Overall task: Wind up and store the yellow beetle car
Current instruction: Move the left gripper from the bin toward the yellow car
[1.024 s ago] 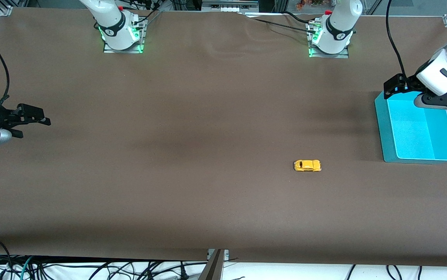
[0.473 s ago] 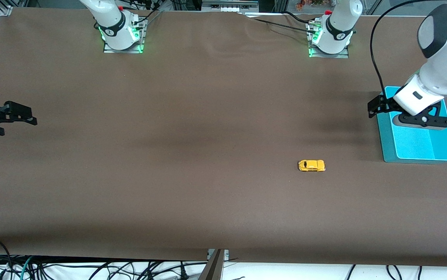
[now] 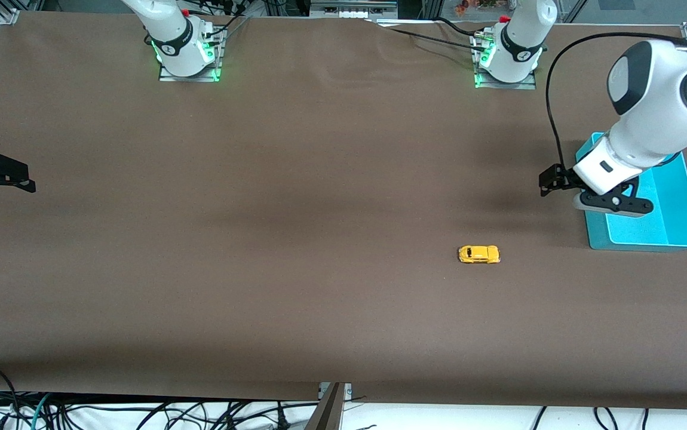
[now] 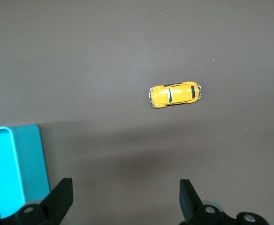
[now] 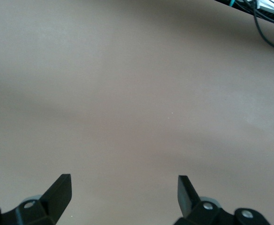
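Note:
The yellow beetle car point(image 3: 479, 254) sits on the brown table, nearer the front camera than the cyan tray point(image 3: 675, 197). It also shows in the left wrist view point(image 4: 175, 94), with a corner of the tray point(image 4: 12, 164). My left gripper point(image 3: 549, 180) is open and empty, up in the air over the table beside the tray's edge, apart from the car. My right gripper point(image 3: 18, 177) is open and empty at the right arm's end of the table; its wrist view shows only bare table between its fingertips point(image 5: 62, 187).
The two arm bases point(image 3: 187, 51) point(image 3: 508, 57) stand along the table's top edge. Cables point(image 3: 140, 412) hang below the table's front edge. The brown mat point(image 3: 296, 227) holds nothing else.
My left gripper has moved off the tray, down toward the car. My right gripper has drawn back toward the right arm's end of the table. The car rolled slightly toward the tray.

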Available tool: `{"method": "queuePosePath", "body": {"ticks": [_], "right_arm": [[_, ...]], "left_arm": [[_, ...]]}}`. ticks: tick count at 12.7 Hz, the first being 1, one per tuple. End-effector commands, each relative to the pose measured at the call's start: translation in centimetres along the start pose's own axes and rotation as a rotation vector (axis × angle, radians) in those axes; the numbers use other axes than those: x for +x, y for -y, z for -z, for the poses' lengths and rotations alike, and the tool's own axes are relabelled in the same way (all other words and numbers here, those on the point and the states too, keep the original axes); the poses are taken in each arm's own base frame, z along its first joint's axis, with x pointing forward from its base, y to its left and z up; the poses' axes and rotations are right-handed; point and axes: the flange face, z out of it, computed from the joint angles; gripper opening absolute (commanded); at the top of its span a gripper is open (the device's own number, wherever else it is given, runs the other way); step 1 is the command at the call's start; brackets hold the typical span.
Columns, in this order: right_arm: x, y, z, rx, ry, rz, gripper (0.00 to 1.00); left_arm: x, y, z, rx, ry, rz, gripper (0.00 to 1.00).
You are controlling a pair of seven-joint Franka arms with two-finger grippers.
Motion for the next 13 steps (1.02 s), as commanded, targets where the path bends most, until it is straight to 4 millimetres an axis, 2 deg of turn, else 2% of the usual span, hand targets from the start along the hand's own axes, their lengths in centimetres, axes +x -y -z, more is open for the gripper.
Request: {"method": "queuePosePath", "body": {"ticks": [1, 2, 5, 8, 12, 13], "right_arm": [[-1.2, 0.1, 2.0, -0.023, -0.001, -0.017, 1.00], [-1.5, 0.5, 2.4, -0.042, 0.004, -0.022, 1.00], [-3.0, 1.1, 2.0, -0.041, 0.029, -0.187, 1.00], [-5.1, 2.2, 1.5, -0.030, 0.062, -0.206, 1.00], [-5.5, 2.4, 0.7, -0.024, 0.081, -0.210, 1.00], [-5.5, 2.4, 0.7, -0.024, 0.081, -0.210, 1.00]], "left_arm": [[0.5, -0.7, -2.1, -0.034, 0.000, -0.019, 1.00], [0.7, -1.1, -2.9, -0.036, 0.004, -0.026, 1.00], [1.0, -2.4, -4.6, -0.041, 0.019, -0.050, 1.00], [1.2, -2.3, -6.7, -0.051, 0.046, -0.247, 1.00], [1.5, -2.2, -8.5, -0.058, 0.051, -0.361, 1.00], [1.6, -2.6, -9.3, -0.059, 0.044, -0.443, 1.00]]}}
